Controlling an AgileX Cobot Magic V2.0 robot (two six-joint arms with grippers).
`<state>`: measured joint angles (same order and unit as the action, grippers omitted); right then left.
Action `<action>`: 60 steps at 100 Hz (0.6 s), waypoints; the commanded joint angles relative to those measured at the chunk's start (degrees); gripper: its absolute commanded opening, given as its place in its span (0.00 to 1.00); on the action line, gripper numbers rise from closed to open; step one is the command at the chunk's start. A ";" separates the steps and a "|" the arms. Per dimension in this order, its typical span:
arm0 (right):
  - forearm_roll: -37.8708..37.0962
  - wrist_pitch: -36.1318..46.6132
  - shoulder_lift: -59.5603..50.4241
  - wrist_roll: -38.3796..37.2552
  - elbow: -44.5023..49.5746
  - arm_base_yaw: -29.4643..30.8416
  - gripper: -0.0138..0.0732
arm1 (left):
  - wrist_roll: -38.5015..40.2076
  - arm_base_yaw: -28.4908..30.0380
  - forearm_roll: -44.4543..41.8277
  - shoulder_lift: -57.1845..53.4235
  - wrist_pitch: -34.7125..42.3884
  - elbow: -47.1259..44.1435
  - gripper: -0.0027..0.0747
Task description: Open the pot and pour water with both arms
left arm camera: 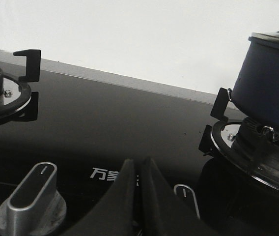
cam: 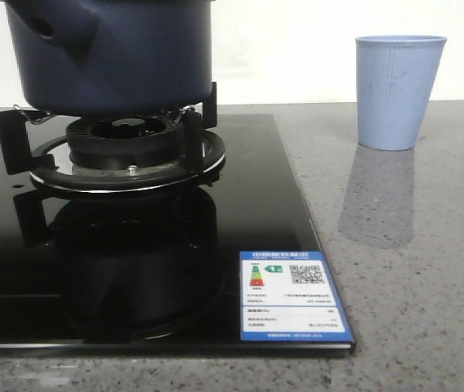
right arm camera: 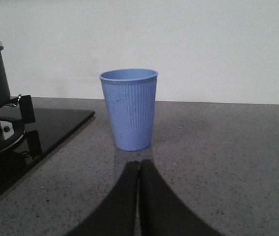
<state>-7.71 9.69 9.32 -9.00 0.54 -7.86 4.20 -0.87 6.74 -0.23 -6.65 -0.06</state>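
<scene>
On the black stove's burner grate (cam: pixel 126 155) sat the navy pot (cam: pixel 113 53), well apart from the light blue cup (cam: pixel 397 90) standing upright on the grey tabletop (cam: pixel 412 286), while the left gripper (left arm camera: pixel 138 196) and right gripper (right arm camera: pixel 138 196) both had their jaws clenched on nothing.

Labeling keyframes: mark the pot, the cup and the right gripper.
pot (cam: pixel 126 65): front view, navy side wall.
cup (right arm camera: pixel 129 110): right wrist view, ribbed wall.
right gripper (right arm camera: pixel 139 169): right wrist view, between the fingertips.
</scene>
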 commanded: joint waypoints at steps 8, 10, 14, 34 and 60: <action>2.03 -1.70 -4.04 2.30 1.50 -0.19 0.09 | 0.59 -0.40 0.57 -1.55 4.30 -1.91 0.01; 2.03 -3.51 -5.05 2.65 1.50 0.16 0.09 | 0.59 -0.40 0.57 -1.55 4.30 -1.91 0.01; 2.03 -6.41 -7.02 2.64 1.50 0.82 0.09 | 0.59 -0.40 0.57 -1.55 4.30 -1.91 0.01; 2.03 -10.72 -10.90 2.64 1.61 4.03 0.09 | 0.59 -0.40 0.57 -1.55 4.30 -1.91 0.01; 2.03 -10.22 -10.90 2.64 1.61 5.75 0.09 | 0.59 -0.40 0.57 -1.55 4.30 -1.91 0.01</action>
<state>-5.76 -5.30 -0.55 -6.97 0.54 -2.58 4.20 -0.87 6.74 -0.23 -6.74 -0.06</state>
